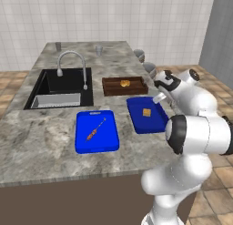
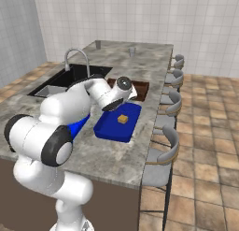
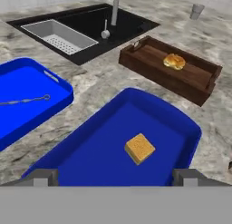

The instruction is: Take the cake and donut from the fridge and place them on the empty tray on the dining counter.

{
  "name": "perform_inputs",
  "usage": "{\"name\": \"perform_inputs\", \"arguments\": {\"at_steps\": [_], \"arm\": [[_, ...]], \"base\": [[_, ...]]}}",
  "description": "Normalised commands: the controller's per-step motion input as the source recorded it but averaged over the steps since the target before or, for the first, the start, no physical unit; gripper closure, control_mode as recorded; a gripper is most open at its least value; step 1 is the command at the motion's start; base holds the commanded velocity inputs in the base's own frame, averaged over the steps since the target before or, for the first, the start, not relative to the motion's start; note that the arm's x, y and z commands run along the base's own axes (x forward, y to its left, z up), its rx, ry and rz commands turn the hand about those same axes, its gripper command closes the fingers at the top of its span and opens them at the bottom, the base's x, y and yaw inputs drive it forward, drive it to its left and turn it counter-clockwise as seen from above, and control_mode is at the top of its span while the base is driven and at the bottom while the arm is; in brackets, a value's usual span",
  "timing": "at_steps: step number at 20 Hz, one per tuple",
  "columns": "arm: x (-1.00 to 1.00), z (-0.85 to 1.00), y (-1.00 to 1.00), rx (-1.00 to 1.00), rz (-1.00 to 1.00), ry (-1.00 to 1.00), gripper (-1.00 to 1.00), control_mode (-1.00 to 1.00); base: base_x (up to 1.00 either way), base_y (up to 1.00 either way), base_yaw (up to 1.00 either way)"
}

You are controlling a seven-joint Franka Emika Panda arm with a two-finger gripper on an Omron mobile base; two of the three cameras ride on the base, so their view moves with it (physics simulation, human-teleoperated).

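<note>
Cake (image 3: 139, 148) mid-tray (image 3: 90, 128) (walls well clear); end effector (image 3: 113, 177) empty.

On the dining counter (image 1: 41, 137) the cake (image 1: 146, 112) sits in the tray (image 1: 139, 121). A bright blue tray lies just left, a wooden tray (image 1: 109, 86) holding a bun (image 1: 124, 83) behind, the sink (image 1: 54, 89) further left.

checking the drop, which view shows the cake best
The hand view: the cake is close and unobstructed, lying on the tray floor. Both base views show it smaller, as an orange square in the tray, also unhidden.
</note>
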Motion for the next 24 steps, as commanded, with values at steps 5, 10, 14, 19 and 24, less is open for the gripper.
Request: {"name": "perform_inputs", "arguments": {"at_steps": [5,10,14,19,24], "arm": [[-1.0,0.95,0.0,0.0,0.0,-0.21,-1.0,-1.0],[-1.0,0.33,0.02,0.0,0.0,-0.28,-1.0,-1.0],[-1.0,0.0,0.3,-0.01,0.0,-0.14,-1.0,-1.0],[-1.0,0.15,0.29,-0.04,-0.02,-0.09,-1.0,-1.0],[-0.76,0.47,0.04,-0.02,-0.25,-0.29,-1.0,-1.0]], "base": [[0.0,0.0,0.0],[0.0,0.0,0.0],[0.0,0.0,0.0],[0.0,0.0,0.0],[0.0,0.0,0.0]]}}
